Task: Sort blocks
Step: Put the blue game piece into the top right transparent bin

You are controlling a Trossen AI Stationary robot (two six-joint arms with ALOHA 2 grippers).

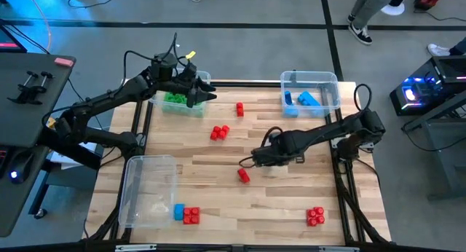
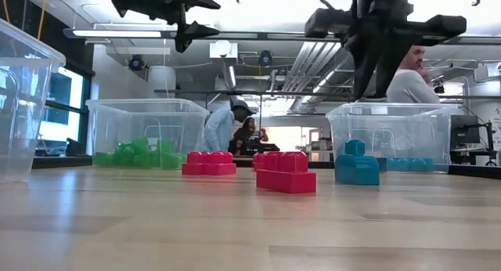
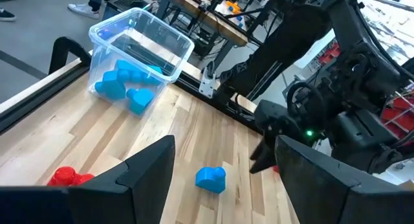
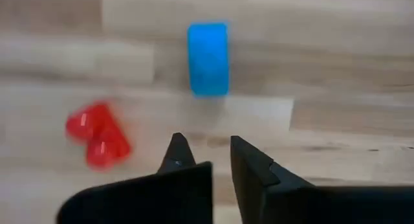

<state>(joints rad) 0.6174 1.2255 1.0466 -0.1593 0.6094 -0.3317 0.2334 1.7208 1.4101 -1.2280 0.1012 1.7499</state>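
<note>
Over the bin of green blocks (image 1: 175, 98), at the back-left corner of the surface (image 1: 284, 201), the left claw (image 1: 195, 92) hangs with its fingers spread wide and nothing between them. Near the middle of the surface, the right claw (image 4: 206, 146) is low over the wood. Its fingers are drawn almost together, with only a slit between the tips, and they grip nothing. Just beyond those tips a single blue block (image 4: 207, 59) lies on the bare wood, apart from the claw. A small red cluster (image 4: 97, 134) lies near it, off to one side.

More red blocks lie loose. One (image 1: 239, 108) is toward the back edge between the two filled bins. A pair (image 1: 219, 132) sits just left of centre. A cluster (image 1: 315, 216) is by the front-right corner. Another (image 1: 191, 215) is at the front edge, touching a blue piece (image 1: 178, 211). That piece sits against a clear bin (image 1: 145, 168) along the left edge, in which no blocks show. At the back-right corner a second clear bin (image 1: 331, 81) holds blue blocks (image 1: 309, 99).
</note>
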